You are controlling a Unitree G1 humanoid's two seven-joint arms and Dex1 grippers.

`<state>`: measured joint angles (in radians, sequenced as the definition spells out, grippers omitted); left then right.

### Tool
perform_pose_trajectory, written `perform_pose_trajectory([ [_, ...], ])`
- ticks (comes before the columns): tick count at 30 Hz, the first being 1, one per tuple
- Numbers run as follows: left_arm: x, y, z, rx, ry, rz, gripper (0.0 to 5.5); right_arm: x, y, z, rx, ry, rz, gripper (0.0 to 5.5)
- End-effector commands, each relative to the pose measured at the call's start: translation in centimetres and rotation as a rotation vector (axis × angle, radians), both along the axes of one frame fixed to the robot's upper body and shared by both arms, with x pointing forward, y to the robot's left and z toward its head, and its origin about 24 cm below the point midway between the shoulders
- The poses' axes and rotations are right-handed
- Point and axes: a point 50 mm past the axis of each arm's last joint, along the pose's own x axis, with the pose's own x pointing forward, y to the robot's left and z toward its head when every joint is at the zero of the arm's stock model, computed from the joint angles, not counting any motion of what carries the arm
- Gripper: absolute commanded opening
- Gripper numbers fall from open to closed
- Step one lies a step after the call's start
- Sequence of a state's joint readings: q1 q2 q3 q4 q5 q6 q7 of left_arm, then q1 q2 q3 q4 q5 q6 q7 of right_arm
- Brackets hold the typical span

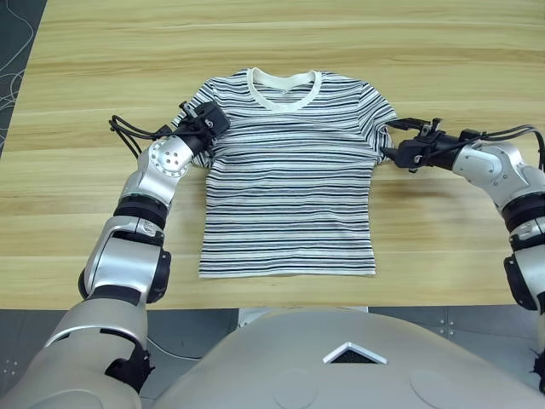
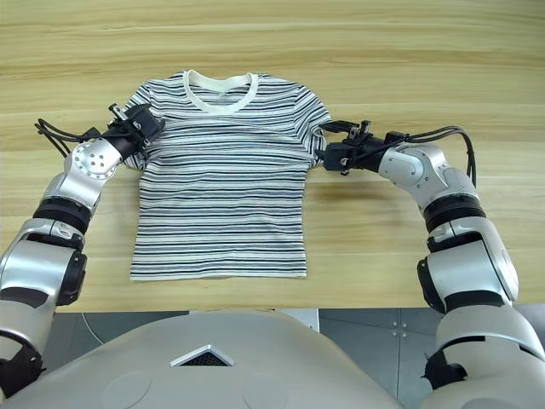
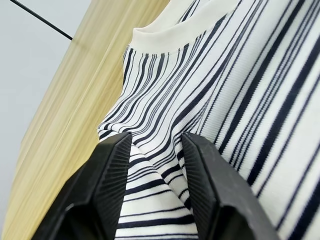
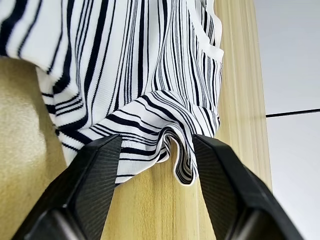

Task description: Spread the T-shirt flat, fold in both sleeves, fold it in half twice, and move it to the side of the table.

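Head camera, left eye: a black-and-white striped T-shirt [image 1: 289,179] lies spread flat on a light wooden table [image 1: 443,51], its cream collar [image 1: 285,83] pointing away from the robot and its hem near the table's front edge. The left gripper [image 1: 209,119] sits at the shirt's left sleeve [image 1: 203,141], and the right gripper [image 1: 393,141] sits at the right sleeve [image 1: 381,119].

Head camera, right eye: the same layout, with both arms reaching in from either side of the shirt.

Left wrist camera: two black ribbed fingers [image 3: 107,180] stand parted, not pinched. Striped sleeve fabric lies in the gap between them, touching both inner faces.

Right wrist camera: the black fingers [image 4: 90,185] are spread wide. The sleeve's hem, bunched into a small fold, sits loosely between them on the wood and is not clamped.
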<state>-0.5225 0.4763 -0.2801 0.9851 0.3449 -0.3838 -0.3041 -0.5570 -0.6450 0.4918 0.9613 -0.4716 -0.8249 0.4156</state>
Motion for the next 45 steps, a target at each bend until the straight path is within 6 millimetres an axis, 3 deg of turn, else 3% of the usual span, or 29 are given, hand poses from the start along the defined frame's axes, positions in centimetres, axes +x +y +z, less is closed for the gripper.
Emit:
perform_pose_trajectory([
  [1,-0.9,-0.2,-1.0,0.014,0.061,-0.039,1.87,-0.5,-0.5,-0.8,-0.085,0.031,0.0,2.63],
  [7,-0.6,0.0,0.4,0.015,0.004,-0.055,1.87,0.7,-0.1,1.4,-0.078,-0.059,-0.004,2.63],
  [12,-0.1,-0.2,2.5,0.036,-0.071,-0.088,1.87,1.1,0.4,2.0,-0.082,-0.08,-0.001,2.63],
  [19,0.1,-0.1,4.0,0.06,-0.109,-0.102,1.87,1.4,0.6,2.7,-0.075,-0.118,-0.009,2.63],
  [23,0.3,0.8,5.2,-0.074,-0.146,-0.002,1.87,1.7,0.4,3.2,-0.05,-0.147,-0.036,2.63],
  [26,0.4,2.7,5.7,-0.29,-0.141,0.16,1.87,1.9,0.1,3.8,-0.019,-0.181,-0.066,2.63],
  [30,0.1,5.4,5.2,-0.654,-0.045,0.42,2.52,1.6,-0.4,3.9,-0.008,-0.195,-0.089,2.66],
  [34,-0.9,6.9,3.4,-0.877,0.101,0.614,2.65,1.4,-0.4,3.7,0.002,-0.193,-0.101,2.66],
  [40,-2.0,5.4,-0.2,-1.086,0.351,0.735,2.65,1.1,-0.4,3.4,0.013,-0.189,-0.113,2.66],
  [45,-2.5,4.2,-1.4,-1.226,0.471,0.762,2.65,1.1,-0.2,3.3,0.016,-0.182,-0.108,2.66],
])
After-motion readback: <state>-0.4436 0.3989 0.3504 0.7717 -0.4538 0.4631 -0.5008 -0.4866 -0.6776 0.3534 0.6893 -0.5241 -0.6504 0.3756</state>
